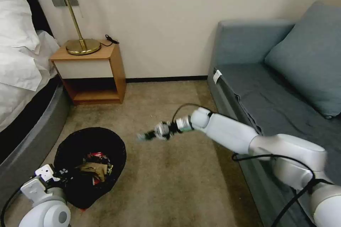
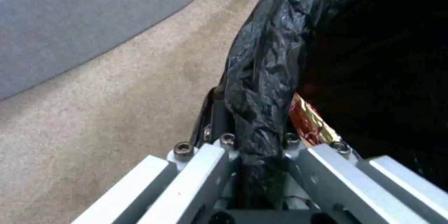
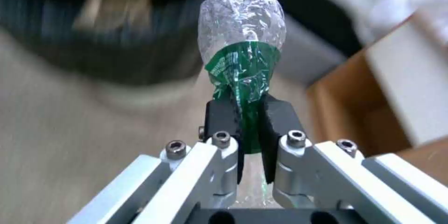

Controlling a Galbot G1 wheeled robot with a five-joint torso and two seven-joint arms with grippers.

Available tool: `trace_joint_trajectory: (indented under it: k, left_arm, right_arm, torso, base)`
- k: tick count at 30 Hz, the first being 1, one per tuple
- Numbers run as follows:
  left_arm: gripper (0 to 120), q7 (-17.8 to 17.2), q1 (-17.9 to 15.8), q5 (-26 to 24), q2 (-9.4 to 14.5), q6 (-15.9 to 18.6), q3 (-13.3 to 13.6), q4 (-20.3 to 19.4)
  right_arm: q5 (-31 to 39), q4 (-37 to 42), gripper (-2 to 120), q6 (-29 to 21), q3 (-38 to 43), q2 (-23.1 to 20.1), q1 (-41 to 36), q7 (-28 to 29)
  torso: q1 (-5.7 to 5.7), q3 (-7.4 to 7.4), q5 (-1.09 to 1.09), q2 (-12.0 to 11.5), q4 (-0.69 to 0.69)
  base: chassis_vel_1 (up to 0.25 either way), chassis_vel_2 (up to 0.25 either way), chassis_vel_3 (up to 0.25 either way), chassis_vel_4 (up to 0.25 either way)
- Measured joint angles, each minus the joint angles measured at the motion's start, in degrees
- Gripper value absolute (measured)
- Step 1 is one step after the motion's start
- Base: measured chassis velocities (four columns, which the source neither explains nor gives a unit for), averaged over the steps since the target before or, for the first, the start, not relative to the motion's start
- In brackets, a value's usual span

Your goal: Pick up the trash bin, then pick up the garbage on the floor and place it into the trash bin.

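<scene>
Head view: your left gripper (image 1: 60, 174) is clamped on the trash bin (image 1: 90, 165) rim. Left wrist view: liner (image 2: 261, 77) pinched tight. Right wrist view: your right gripper (image 3: 252, 126) squeezes the clear bottle (image 3: 243, 42) above the carpet (image 3: 70, 147), near the bin.

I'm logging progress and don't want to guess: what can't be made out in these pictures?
- Head view: the right gripper and its bottle are motion-blurred.
- Head view: litter count in the bin is unclear; pieces overlap.
- Right wrist view: the bin behind the bottle is blurred.
- Left wrist view: the liner hides the left gripper fingertips.
</scene>
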Motion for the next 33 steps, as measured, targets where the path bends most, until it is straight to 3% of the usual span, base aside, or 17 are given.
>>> trace_joint_trajectory:
  k: [9, 13, 24, 33]
  left_arm:
    - [1, -0.3, -0.3, 0.1, -0.2, 0.3, 1.2, -0.1]
    - [1, -0.4, -0.3, 0.1, -0.4, 0.4, 1.3, -0.5]
    - [1, -0.4, 0.1, 0.1, -0.5, 0.4, 1.2, -1.3]
    - [1, -0.4, 0.4, 0.1, -0.5, 0.3, 1.0, -1.4]
  right_arm:
    - [6.5, 17.4, 6, -6.8, 0.3, -1.0, 2.4, 4.5]
    - [11.1, 22.6, 6, -9.8, -3.6, 1.7, 2.2, 10.0]
    - [9.9, 17.6, 8, -9.6, -11.6, 7.5, -0.3, 16.9]
    - [8.5, 15.9, 38, -8.8, -12.2, 7.2, -1.1, 17.5]
  torso:
    - [0.00, 0.00, -0.01, 0.0, 0.00]
    - [0.00, -0.01, -0.02, 0.0, 0.01]
    - [0.00, 0.00, -0.02, 0.0, 0.01]
    - [0.00, 0.00, -0.01, 0.0, 0.00]
  base:
    - [0.000, 0.000, 0.000, 0.000]
    - [0.000, 0.000, 0.000, 0.000]
    - [0.000, 0.000, 0.000, 0.000]
    - [0.000, 0.000, 0.000, 0.000]
